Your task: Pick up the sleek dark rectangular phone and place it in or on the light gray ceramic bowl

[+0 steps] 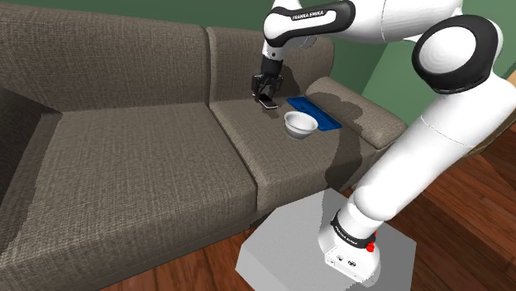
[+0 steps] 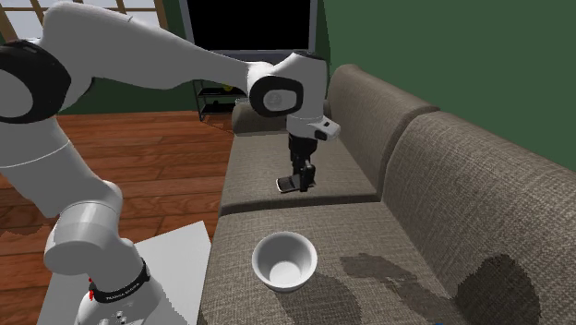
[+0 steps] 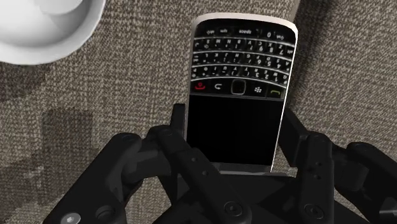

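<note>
**Phone clamped in the end effector, over the sofa seat**

And there is the phone point(image 3: 238, 89), right up close in the wrist view: a dark slab with a pale silvery edge, a black blank screen, and beyond the screen a row with a red key and a green key, then a full keypad of tiny white-lettered buttons. The end effector point(image 3: 234, 137) has it by the screen end, the two black fingers pressed against its long sides, closed only as far as the phone's width allows.

Behind it, coarse brown-grey sofa point(image 1: 124, 157) fabric, and the white curve of the bowl point(image 3: 44, 32) off to one side of the keypad end.

Over to the shoulder view: the arm reaches across to the far right seat cushion and the phone hangs small and dark under the fingers, near the backrest. The bowl sits to the right and nearer, apart from the phone, with a flat blue tray point(image 1: 316, 113) just beyond it by the armrest. The wrist view has no tray.

The second exterior view gives the tilt: the phone lies close to flat, well above the cushion; it does not touch the fabric. The bowl stands upright and empty on the near cushion.
</note>
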